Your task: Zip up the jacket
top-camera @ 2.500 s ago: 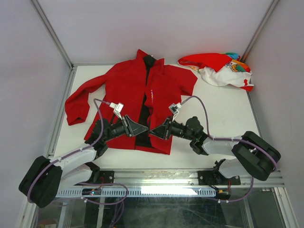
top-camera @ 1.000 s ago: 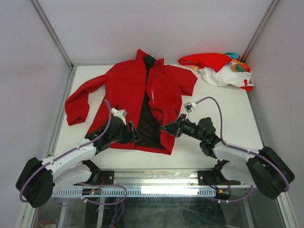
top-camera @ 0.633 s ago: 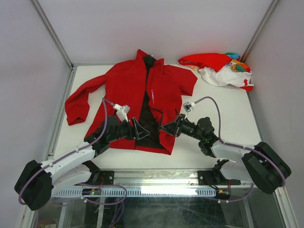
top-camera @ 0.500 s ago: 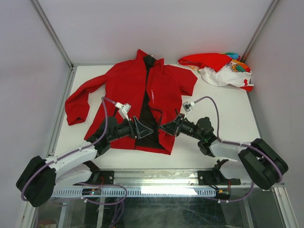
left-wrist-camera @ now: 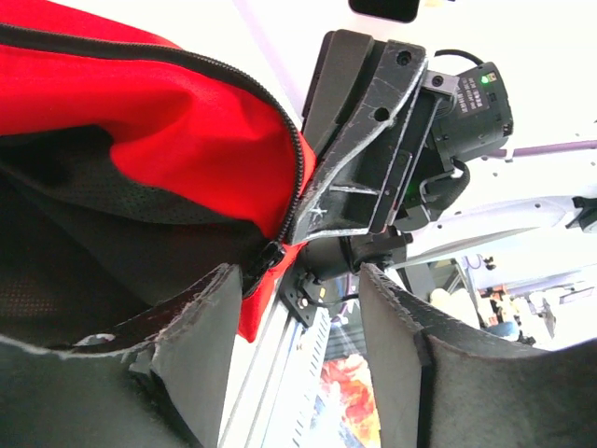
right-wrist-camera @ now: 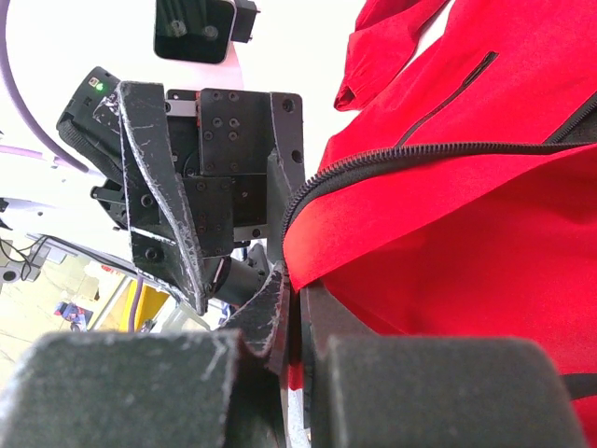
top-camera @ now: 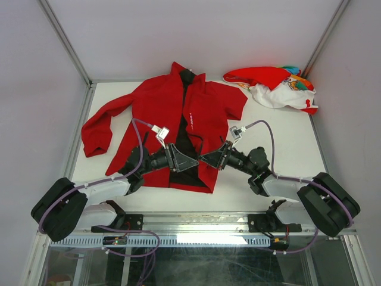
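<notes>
We are seeing the jacket [top-camera: 158, 104] lying flat on its back mid worktop [top-camera: 280, 137], collar toward the far side, front hanging open with the black lining [top-camera: 186, 152] showing. Its hem is sitting close to the near worktop edge, and one sleeve [top-camera: 98, 128] is reaching out near the left edge.

The left gripper [top-camera: 186, 161] is sitting low over the lining at the lower front, jaws standing apart. In the left wrist view the zipper pull [left-wrist-camera: 264, 259] at the bottom of the red front edge is showing in the gap between them; we cannot tell if it is touching either finger.

The right gripper [top-camera: 209, 159] is facing it from the right, jaws together and pinching the jacket's red front edge near the hem. The zipper teeth [right-wrist-camera: 420, 149] are running away from that pinch. The two grippers are pointing nearly tip to tip, leaving little room between them.

A small garment [top-camera: 274, 89] is lying bunched in the far right corner, close beside the jacket. Bare worktop is lying open right of the jacket and around the right arm. Plain walls [top-camera: 36, 89] are closing in the left, far and right sides.
</notes>
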Motion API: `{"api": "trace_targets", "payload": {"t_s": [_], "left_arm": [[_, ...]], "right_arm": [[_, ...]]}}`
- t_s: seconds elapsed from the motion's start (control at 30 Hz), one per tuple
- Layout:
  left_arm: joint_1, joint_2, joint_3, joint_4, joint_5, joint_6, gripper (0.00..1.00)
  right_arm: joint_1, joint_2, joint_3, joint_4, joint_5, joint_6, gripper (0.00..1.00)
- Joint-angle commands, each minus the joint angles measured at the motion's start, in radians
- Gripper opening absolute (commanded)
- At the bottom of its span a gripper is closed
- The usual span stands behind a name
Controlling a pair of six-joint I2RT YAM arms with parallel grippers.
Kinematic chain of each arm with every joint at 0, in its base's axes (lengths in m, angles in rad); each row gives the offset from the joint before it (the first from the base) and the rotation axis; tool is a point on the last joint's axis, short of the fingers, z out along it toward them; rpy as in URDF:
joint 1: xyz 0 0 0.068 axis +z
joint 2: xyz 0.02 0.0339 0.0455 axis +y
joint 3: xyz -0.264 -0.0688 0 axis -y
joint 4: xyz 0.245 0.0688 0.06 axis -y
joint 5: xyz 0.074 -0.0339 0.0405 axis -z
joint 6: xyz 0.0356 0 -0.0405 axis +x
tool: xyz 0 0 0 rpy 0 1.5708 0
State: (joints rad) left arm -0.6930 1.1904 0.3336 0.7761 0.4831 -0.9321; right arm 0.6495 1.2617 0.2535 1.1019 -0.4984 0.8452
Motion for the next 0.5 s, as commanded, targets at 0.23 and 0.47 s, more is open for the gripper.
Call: {"api": "trace_targets", "payload": {"t_s": [0.23,0.47], "left_arm": [[-0.025,0.019,-0.031,0.130,0.020,-0.052,0.34],[-0.027,0.039,-0.028,0.097,0.000,-0.060,0.29]], "right_arm": [[-0.005,0.000,0.042,0.087,0.010,-0.004,0.00],[-0.005,0.002,0.045,0.087,0.006,-0.007,0.00]]}}
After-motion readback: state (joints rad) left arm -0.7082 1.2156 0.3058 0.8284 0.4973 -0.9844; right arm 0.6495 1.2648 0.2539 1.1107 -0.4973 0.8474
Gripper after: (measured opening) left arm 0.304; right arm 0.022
